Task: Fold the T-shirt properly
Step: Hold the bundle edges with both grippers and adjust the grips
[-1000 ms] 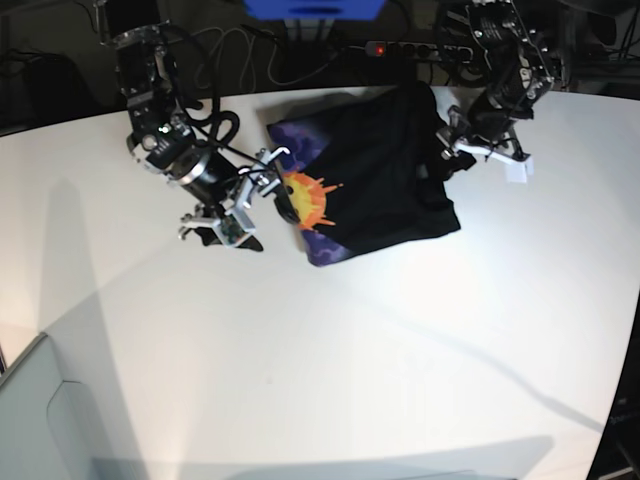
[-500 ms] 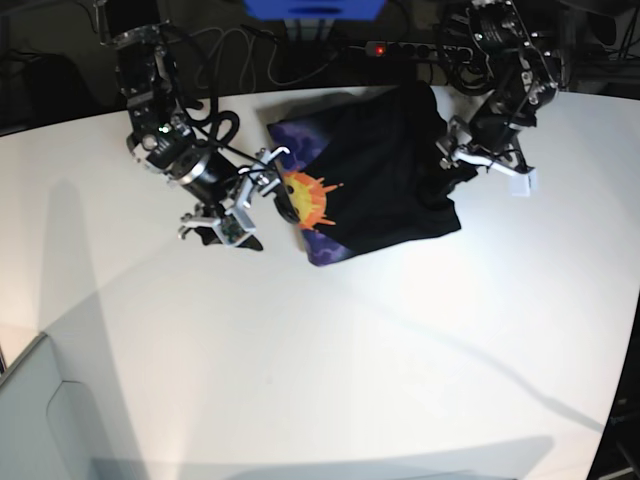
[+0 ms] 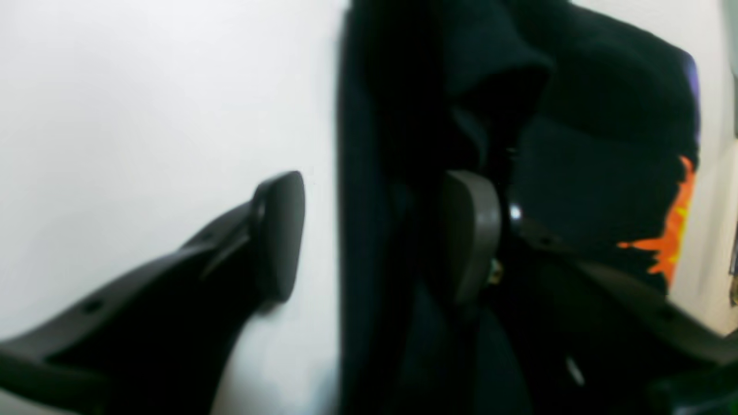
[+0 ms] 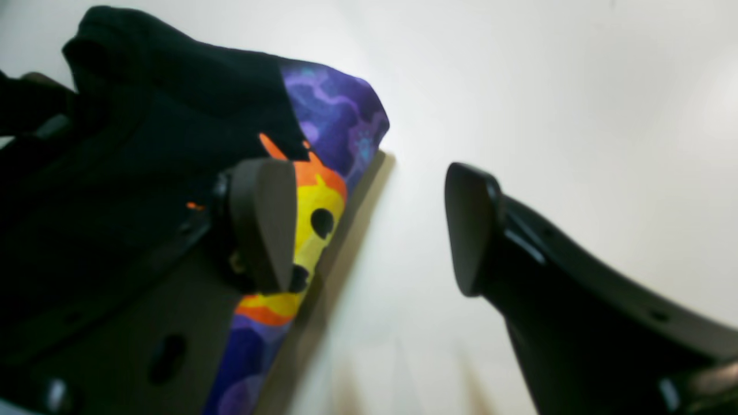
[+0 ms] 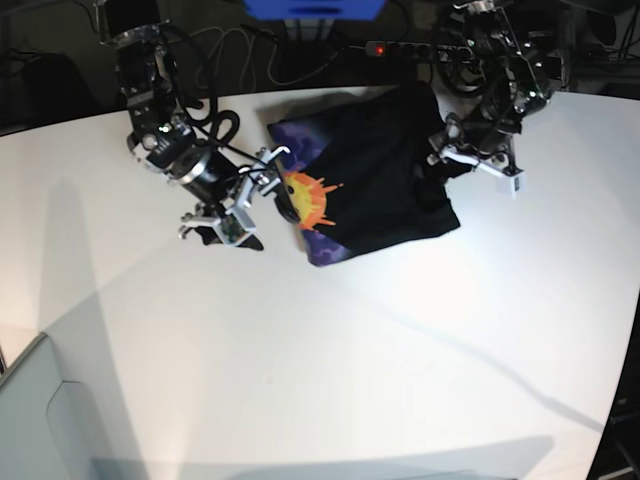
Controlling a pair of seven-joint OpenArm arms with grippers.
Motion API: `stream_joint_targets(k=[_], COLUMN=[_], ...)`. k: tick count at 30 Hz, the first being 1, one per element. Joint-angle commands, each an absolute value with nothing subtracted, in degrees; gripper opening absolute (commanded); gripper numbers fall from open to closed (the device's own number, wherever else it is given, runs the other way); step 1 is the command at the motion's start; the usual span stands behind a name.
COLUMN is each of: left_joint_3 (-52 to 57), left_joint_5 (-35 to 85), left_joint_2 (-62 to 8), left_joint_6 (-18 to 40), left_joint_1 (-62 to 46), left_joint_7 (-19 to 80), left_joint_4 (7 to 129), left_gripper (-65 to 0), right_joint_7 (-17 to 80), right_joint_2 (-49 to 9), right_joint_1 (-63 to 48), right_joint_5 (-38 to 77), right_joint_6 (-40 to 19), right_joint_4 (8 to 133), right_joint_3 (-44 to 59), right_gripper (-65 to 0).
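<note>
The T-shirt [image 5: 375, 180] is shown at the far side of the table [image 5: 330, 360], already folded into a compact bundle with part of the print exposed. Left gripper [image 5: 474, 167] and right gripper [image 5: 250, 196] are spread wide, holding nothing. Final tidying appears to remain.

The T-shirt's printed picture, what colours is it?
An orange-and-yellow sun face on purple, on the black T-shirt; clearest in the right wrist view.

There is one T-shirt [image 5: 375, 180] lying on one white table [image 5: 330, 370]. Two robot arms reach over it, each with one gripper: the left gripper [image 5: 476, 168] and the right gripper [image 5: 252, 196].
</note>
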State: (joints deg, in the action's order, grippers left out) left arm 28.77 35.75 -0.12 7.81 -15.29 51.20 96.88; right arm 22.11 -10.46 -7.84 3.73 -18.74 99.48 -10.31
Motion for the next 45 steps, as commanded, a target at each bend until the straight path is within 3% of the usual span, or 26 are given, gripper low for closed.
stream_joint_targets(k=[1, 10, 17, 26, 29, 45], left_joint_3=[29.9, 35.6, 32.2, 26.7, 26.4, 26.5], left_joint_5=[35.7, 38.1, 44.9, 39.2, 36.6, 36.0], left_joint_2=[-0.7, -1.0, -0.5, 0.6, 1.5, 0.2], left_joint_6=[8.0, 8.3, 8.0, 7.8, 5.2, 4.3], left_joint_1=[-15.6, -17.2, -17.8, -14.4, -14.3, -14.7], left_joint_7=[51.2, 51.9, 51.9, 51.3, 51.2, 51.2], left_joint_4=[97.5, 101.0, 106.3, 100.2, 99.1, 94.5], left_gripper=[-29.3, -29.3, -29.3, -29.3, -29.3, -29.3], right_joint_7=[20.6, 20.6, 20.6, 20.6, 20.6, 20.6], right_joint_2=[-10.6, -10.6, -10.6, -10.6, -10.6, -10.6], right_joint_1=[-7.3, -7.1, -7.1, -7.3, -7.3, -7.3], right_joint_5=[4.5, 4.5, 4.5, 4.5, 4.5, 4.5], right_joint_6=[-18.9, -18.9, -18.9, -18.9, -18.9, -18.9], right_joint_4=[100.4, 100.6, 100.6, 100.7, 100.7, 100.8], right_joint_3=[-10.3, -10.3, -10.3, -10.4, -10.4, -10.4], right_gripper=[-26.0, -26.0, -26.0, -25.9, -25.9, -25.9])
